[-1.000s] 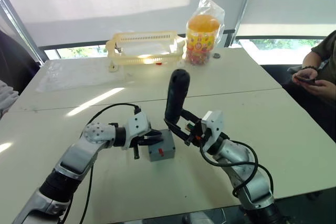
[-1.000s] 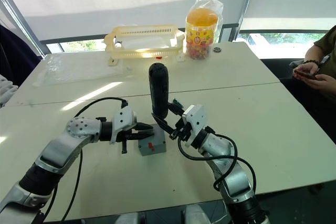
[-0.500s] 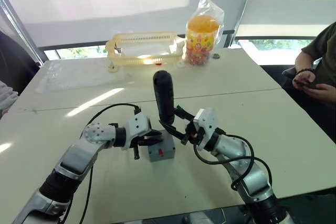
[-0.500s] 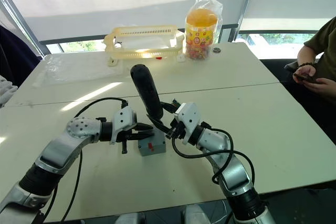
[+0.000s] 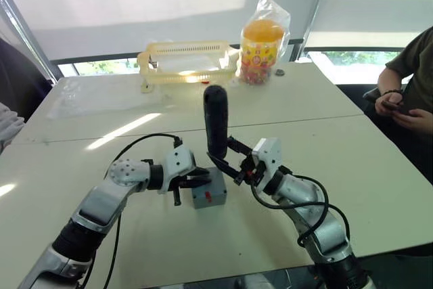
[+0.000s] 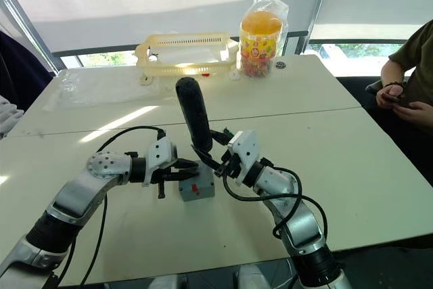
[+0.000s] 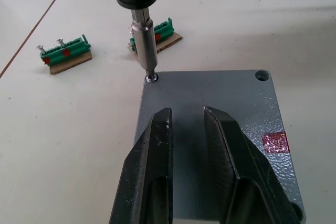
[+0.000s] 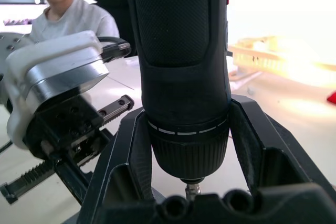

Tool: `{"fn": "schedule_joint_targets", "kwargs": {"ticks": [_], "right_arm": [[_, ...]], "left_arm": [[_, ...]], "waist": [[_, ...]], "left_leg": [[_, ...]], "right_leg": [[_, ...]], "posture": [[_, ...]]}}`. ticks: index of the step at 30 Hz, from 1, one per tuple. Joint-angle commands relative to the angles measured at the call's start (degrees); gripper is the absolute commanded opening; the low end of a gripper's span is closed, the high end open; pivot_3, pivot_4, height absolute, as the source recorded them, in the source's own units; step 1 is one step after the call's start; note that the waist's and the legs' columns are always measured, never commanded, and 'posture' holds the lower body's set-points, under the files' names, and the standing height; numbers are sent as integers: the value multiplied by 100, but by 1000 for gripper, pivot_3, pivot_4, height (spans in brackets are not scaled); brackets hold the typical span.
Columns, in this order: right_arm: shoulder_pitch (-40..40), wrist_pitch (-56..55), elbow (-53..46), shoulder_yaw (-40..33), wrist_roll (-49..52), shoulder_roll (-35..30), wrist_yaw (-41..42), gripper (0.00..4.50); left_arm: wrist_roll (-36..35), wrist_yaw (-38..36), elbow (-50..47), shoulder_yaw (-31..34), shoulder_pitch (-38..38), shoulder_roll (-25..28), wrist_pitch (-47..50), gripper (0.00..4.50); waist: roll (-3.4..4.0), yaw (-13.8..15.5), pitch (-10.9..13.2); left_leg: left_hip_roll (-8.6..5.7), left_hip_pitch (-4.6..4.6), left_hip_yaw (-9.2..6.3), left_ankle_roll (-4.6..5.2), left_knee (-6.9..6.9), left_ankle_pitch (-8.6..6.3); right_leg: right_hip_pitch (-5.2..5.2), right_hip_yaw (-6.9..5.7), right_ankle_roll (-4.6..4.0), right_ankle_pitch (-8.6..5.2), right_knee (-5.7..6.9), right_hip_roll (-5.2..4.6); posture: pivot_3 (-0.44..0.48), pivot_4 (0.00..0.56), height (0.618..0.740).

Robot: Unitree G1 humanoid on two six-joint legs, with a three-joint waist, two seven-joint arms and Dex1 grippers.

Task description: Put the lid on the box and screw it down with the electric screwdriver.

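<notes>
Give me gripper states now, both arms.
Left gripper: open, fingers resting over the lid, not gripping it.
Right gripper: shut on the electric screwdriver.

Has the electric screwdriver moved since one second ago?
Yes. The electric screwdriver has shifted toward the robot's left: its top stood right of the box before, and now stands above it, bit on a corner screw.

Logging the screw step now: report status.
Right gripper shut on electric screwdriver, bit in lid corner screw. Left gripper open, fingers pressing lid onto box. Nothing in the way.
</notes>
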Motion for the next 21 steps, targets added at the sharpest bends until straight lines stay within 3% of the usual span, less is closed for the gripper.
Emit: {"fn": "schedule_joint_targets", "kwargs": {"ticks": [1,7,21], "right_arm": [[-155,439,-1050,-176,535,74,-146,1732],[-154,753,-1270,-260,806,33,-219,1732],[-145,-362,-26,-87,88,59,-101,1732]], "left_arm": [[249,-12,253,-249,126,28,98,935],[263,-55,304,-271,99,15,64,935],[172,-69,285,-99,207,138,129,935]], "waist": [[1,2,1],[-1,0,2],[-2,-8,8]], "left_leg": [[-1,-15,-1,0,0,0],[-1,-49,-7,0,5,0],[-1,-49,-5,0,8,0]], "right_leg": [[-13,-1,-1,2,0,1],[-38,-11,1,3,-1,6],[-38,-11,1,3,-1,8]], "posture": [[0,150,740],[0,150,740],[0,150,740]]}}
